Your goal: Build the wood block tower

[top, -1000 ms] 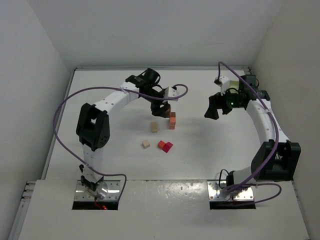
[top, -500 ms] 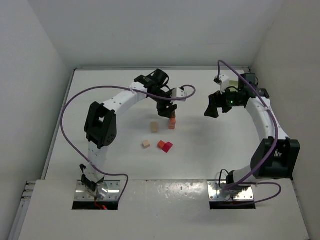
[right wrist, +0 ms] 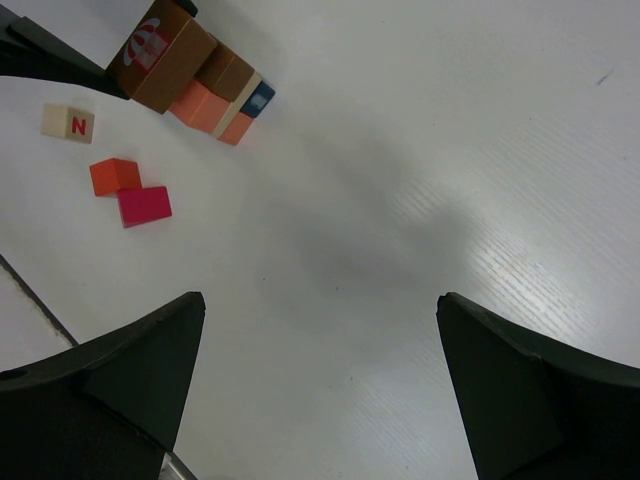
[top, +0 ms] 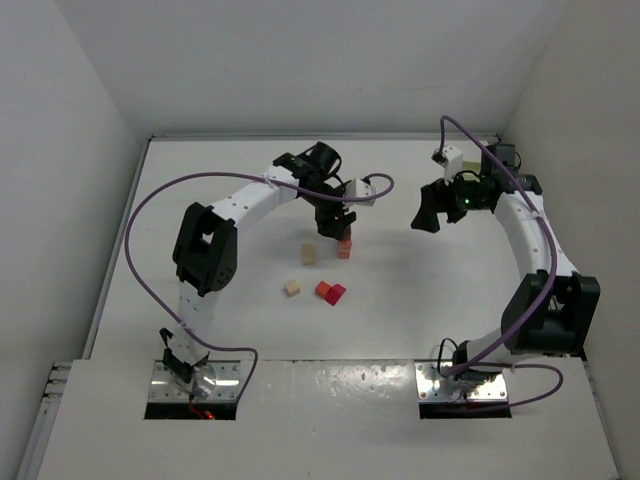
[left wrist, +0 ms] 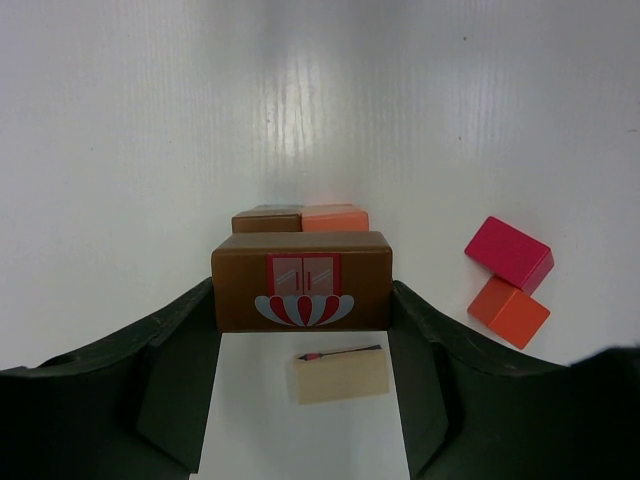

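Left tool is clamped on a brown block bearing a red-and-white emblem, with one dark finger flat against each of its sides. The block sits directly over the tower and hides most of it in the left wrist view. Only the tops of a brown cube and an orange cube, side by side, show behind its upper edge. Whether the held block rests on them or hangs just above cannot be told. From the top camera the left wrist covers the held block and the tower's top, leaving only orange lower cubes visible. The right wrist view catches the tower in its upper left corner, with a pale layer and a blue face lower down.

Right tool stands with its fingers wide apart, holding nothing, over bare counter well apart from the tower.

One pale block lies near the tower's foot. A magenta block and an orange block touch each other nearby, and a second pale block lies farther off.
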`<state>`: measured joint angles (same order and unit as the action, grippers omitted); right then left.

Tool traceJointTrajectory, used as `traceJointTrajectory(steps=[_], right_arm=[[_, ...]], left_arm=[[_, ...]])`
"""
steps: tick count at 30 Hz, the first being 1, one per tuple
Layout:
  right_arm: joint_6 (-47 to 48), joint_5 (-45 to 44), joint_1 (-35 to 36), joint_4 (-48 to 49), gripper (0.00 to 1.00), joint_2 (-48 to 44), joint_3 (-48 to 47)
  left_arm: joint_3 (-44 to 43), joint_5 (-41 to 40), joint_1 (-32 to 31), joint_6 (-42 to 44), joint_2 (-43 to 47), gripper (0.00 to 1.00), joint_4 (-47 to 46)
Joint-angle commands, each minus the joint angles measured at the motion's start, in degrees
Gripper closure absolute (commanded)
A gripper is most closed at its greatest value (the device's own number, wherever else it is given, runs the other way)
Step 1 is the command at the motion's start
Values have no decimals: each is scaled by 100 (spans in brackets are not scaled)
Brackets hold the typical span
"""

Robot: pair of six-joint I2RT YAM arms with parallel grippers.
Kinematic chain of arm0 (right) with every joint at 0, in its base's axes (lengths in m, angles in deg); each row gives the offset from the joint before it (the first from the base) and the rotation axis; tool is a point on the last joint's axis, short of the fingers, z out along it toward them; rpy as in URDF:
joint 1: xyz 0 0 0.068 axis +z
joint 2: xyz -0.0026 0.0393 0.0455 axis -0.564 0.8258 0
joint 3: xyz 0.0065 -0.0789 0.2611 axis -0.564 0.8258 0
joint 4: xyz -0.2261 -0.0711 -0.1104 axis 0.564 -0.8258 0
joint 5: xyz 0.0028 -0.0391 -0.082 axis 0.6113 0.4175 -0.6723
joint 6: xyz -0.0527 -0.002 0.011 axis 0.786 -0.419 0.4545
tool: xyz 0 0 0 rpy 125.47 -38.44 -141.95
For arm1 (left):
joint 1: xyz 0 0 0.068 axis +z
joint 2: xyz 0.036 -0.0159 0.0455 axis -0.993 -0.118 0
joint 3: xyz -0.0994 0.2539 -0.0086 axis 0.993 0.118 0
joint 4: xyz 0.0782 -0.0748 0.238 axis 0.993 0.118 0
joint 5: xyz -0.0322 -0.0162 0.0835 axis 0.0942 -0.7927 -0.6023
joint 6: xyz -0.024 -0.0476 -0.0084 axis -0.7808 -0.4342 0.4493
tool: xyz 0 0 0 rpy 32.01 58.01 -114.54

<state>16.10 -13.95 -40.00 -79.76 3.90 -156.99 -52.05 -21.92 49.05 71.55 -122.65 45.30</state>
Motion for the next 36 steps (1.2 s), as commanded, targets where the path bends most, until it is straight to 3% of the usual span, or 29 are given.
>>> traceJointTrajectory(steps=[1,36], right_arm=[[-54,208,-39,140,1,57,-245],[-177,243,-39,264,1,145,-245]], left_arm=[[-216,-7,-72,1,10,57,5],[-321,-60,-125,54,-201,51,5]])
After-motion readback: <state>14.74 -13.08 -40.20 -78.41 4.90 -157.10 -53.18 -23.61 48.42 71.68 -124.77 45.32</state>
